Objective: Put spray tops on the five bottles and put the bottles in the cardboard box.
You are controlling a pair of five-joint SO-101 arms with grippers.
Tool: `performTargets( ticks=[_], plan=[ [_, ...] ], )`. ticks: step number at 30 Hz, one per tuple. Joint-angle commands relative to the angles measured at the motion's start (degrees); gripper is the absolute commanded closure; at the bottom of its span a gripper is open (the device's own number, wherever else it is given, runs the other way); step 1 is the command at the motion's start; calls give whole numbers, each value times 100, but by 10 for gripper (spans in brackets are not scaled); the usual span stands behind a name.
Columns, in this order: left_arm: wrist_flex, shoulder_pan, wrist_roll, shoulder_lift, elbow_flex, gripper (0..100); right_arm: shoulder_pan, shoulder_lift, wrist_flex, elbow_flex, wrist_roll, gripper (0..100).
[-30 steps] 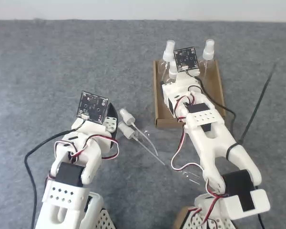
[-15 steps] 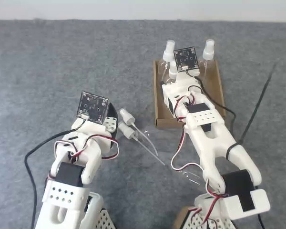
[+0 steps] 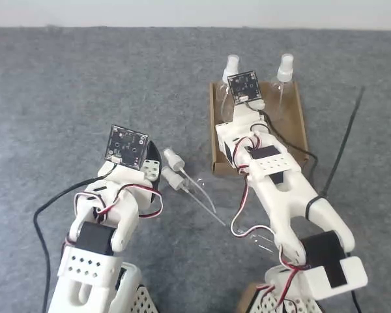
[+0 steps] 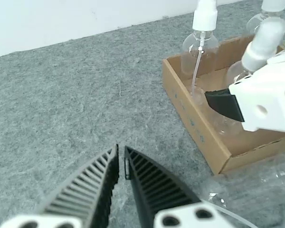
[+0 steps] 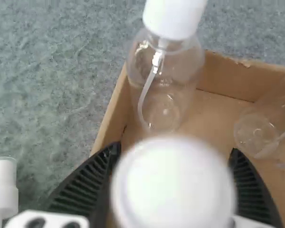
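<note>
Opening the right claw (image 5: 173,199) over the shallow brown cardboard box (image 3: 302,127) since the earlier frames. Releasing a clear plastic bottle with white spray top (image 5: 171,166) in the box's left half. Leaving it upright, long axis vertical, top pointing at the wrist camera. Risking, on withdrawing, a knock toppling the upright capped bottle (image 5: 164,71) just behind. Resting the left claw (image 4: 121,153) pinched together, grasping nothing, over the grey felt tabletop (image 3: 85,85).
</note>
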Motion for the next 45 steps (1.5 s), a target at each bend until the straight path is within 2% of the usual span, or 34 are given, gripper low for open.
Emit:
performTargets(
  ticks=[1,9,20,28,35,41,45],
  plan=[
    [-141,-35,35,26,-57,988,-22,-136,-57,-132,79,719],
    [-141,-35,35,26,-57,988,-4,-752,-22,-132,62,719],
    [-141,-35,35,62,-57,988,-127,-2686,1332,-229,62,719],
    [-141,-35,35,70,-48,988,-119,-3960,3398,-1099,97,720],
    [-123,-35,35,70,-48,988,-101,-4198,5297,-1547,123,720],
    [-123,-35,44,70,-48,988,-119,-4198,7266,-1538,1407,719],
    [-132,-35,44,70,-40,988,-127,-4198,8171,-1530,1776,718]
  ],
)
